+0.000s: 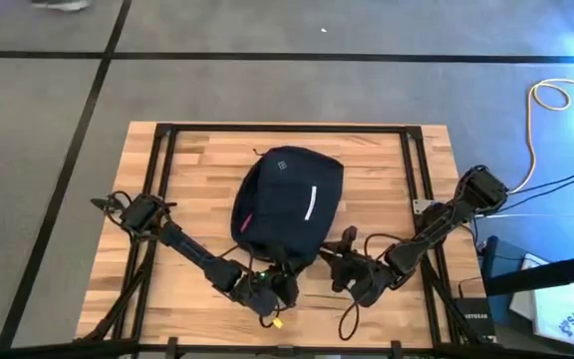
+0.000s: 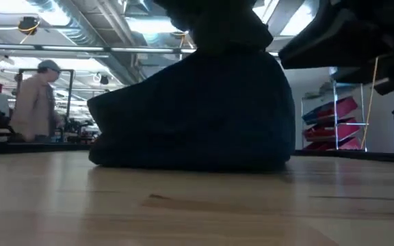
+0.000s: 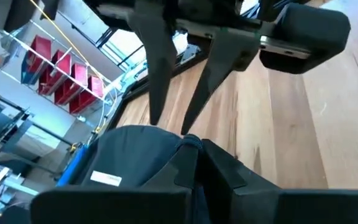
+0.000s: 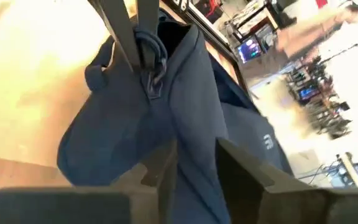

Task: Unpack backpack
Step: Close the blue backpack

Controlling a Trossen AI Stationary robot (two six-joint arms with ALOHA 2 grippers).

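Backpack (image 1: 287, 204): lies flat at the middle of the table (image 1: 197, 170), front up, its top end toward the near edge where both arms meet it.
Left gripper (image 1: 279, 284): at that near end; the wrist view shows its fingers pressed together on a fold of navy fabric, probably to anchor the bag.
Right gripper (image 1: 335, 261): just beside the same end, jaws open, holding nothing; likely about to pull against the left to tension the fabric before opening it.
Look: dark navy, soft, rounded; a white diamond logo, a vertical white stripe, a small red accent on one side; seems shut, nothing yet out.
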